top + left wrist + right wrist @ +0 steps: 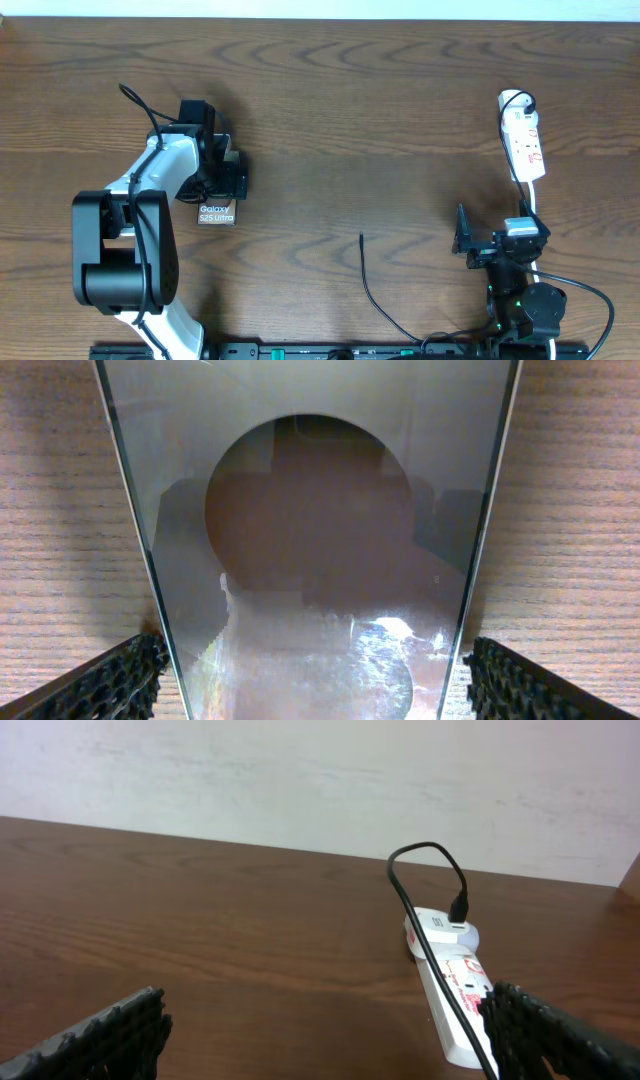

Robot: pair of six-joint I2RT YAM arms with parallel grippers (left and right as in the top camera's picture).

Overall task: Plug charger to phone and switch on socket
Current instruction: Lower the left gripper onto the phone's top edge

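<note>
The phone [217,213] lies flat on the table at the left, its "Galaxy S25 Ultra" lettering showing; the rest is under my left gripper [232,172]. In the left wrist view its glossy face [320,510] fills the frame, and my left gripper [320,690] is open with one finger beside each long edge. The white socket [524,140] lies at the far right. The charger cable's free tip [361,237] lies mid-table, apart from the phone. My right gripper [465,243] is open and empty, short of the socket [448,995].
The charger's black cable [425,920] loops up from an adapter plugged into the socket's far end and runs along the strip. A pale wall rises behind the table's far edge. The arm bases stand at the front edge.
</note>
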